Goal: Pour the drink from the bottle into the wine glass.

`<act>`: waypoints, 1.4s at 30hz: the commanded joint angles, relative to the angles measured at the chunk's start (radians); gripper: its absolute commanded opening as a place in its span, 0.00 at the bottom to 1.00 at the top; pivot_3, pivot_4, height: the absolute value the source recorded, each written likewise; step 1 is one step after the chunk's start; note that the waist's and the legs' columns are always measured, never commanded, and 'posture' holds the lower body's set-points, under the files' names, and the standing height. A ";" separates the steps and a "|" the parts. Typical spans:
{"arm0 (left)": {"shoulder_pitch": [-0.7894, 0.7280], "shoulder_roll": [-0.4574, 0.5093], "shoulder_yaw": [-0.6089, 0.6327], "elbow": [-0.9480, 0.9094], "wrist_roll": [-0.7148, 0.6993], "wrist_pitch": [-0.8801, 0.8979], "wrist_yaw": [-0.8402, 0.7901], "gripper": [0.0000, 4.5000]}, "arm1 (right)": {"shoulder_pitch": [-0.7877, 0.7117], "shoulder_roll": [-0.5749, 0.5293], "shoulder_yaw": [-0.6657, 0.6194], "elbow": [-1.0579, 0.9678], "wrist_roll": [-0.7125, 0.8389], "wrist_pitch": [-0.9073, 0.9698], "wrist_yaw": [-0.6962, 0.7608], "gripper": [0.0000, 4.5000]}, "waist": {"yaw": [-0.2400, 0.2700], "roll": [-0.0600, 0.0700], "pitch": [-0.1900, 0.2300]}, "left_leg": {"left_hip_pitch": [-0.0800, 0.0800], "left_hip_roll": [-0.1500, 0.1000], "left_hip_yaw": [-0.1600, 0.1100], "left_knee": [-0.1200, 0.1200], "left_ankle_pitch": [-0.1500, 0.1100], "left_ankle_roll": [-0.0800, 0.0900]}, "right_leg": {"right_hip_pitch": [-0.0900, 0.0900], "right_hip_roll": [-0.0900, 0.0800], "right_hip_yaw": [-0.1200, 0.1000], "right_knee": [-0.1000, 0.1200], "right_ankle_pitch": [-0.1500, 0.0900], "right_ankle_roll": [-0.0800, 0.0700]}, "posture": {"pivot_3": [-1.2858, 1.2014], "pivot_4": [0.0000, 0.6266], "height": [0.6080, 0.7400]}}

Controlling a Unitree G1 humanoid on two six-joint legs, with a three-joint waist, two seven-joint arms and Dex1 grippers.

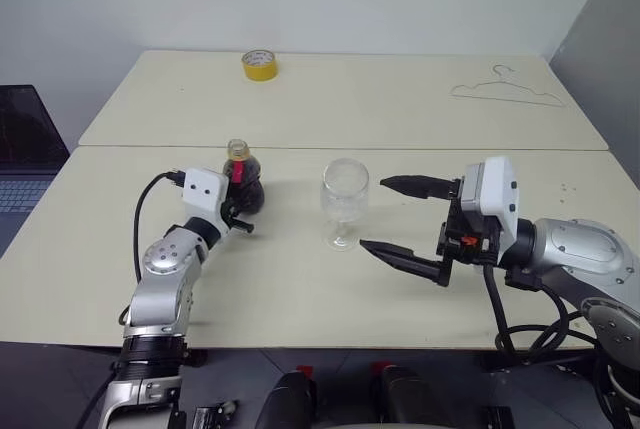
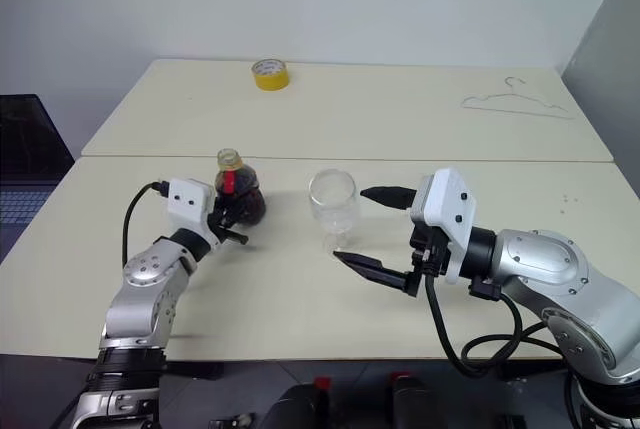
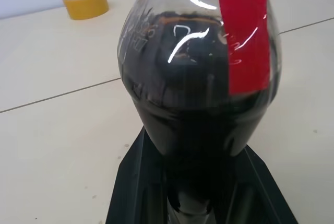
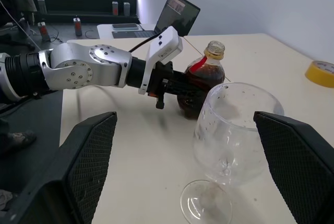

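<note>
Bottle (image 1: pixel 242 181) stands upright on the table (image 1: pixel 300 289), left of centre near the seam between the two tabletops, drink (image 3: pixel 198 109) filling the bulb, neck open at the top. Your left gripper (image 1: pixel 240 211) comes in level and pinches the lower body, a low hold that should leave the neck free to tip. Glass (image 1: pixel 344 201) stands empty just right of the bottle, apart from it. Your right gripper (image 1: pixel 408 219) has jaws spread wide just short of the glass, on its right, touching nothing, likely staged to steady it. Tape roll (image 1: pixel 259 65) sits at the far edge, out of the way.
</note>
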 commanded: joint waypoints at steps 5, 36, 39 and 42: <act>-0.081 -0.009 -0.047 -0.160 0.005 -0.003 -0.005 0.14 | -0.001 -0.020 -0.077 -0.013 0.045 0.003 -0.023 1.00 | 0.001 0.000 0.000 | -0.001 0.000 0.000 0.000 0.000 0.000 | 0.000 0.000 0.000 0.000 0.000 0.000 | 0.52 0.24 1.00; -0.375 0.181 -0.248 0.231 0.385 -0.761 -0.095 0.14 | -0.069 0.073 0.061 -0.005 0.002 0.059 -0.204 1.00 | -0.003 -0.001 0.001 | -0.002 -0.001 0.000 0.000 0.000 0.000 | -0.003 0.000 0.000 0.000 0.000 0.000 | 0.52 0.24 1.00; -0.394 0.192 -0.252 0.240 0.417 -0.798 -0.087 0.14 | -0.068 0.084 0.074 0.000 -0.020 0.052 -0.199 1.00 | -0.003 -0.001 0.001 | -0.003 -0.001 0.000 0.000 0.000 0.000 | -0.003 0.000 0.000 0.000 0.000 0.000 | 0.52 0.24 1.00; -0.405 0.198 -0.251 0.244 0.439 -0.822 -0.079 0.14 | -0.066 0.093 0.081 0.001 -0.039 0.051 -0.197 1.00 | -0.003 -0.001 0.001 | -0.003 -0.001 0.000 0.000 0.000 0.000 | -0.003 0.000 0.000 0.000 0.000 0.000 | 0.52 0.24 1.00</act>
